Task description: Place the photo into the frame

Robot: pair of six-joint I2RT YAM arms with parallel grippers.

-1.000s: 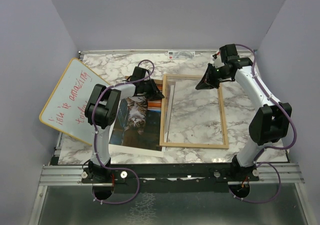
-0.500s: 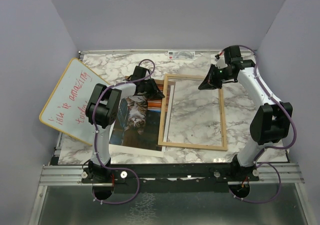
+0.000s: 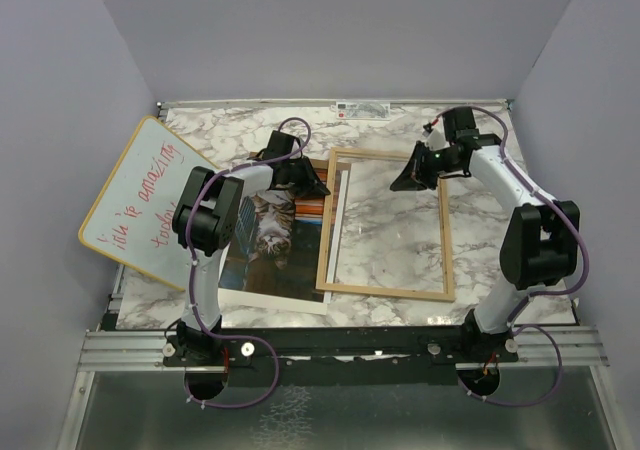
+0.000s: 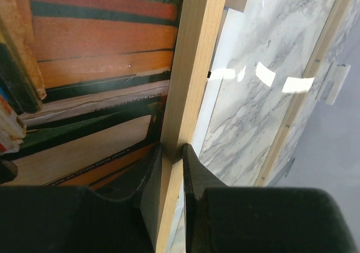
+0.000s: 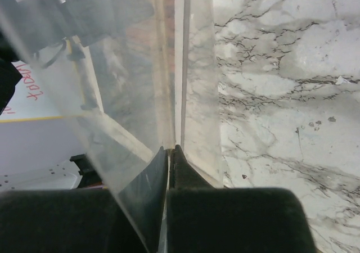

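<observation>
The frame of thin light wood lies in the middle of the marble table, its left rail over the right edge of the photo, the cat print. My left gripper is shut on the frame's left rail near its far corner. In the left wrist view the fingers pinch the rail, with the photo's books on the left. My right gripper is over the frame's far end. In the right wrist view it is shut on the edge of the clear pane, which tilts up.
A round-cornered whiteboard with red handwriting leans at the left edge; it also shows in the right wrist view. A small label strip lies at the back edge. Marble table shows right of the pane. Grey walls stand on three sides.
The frame has shifted slightly left. My right gripper has moved a little nearer and lower, still holding the pane. My left gripper has closed on the rail.
</observation>
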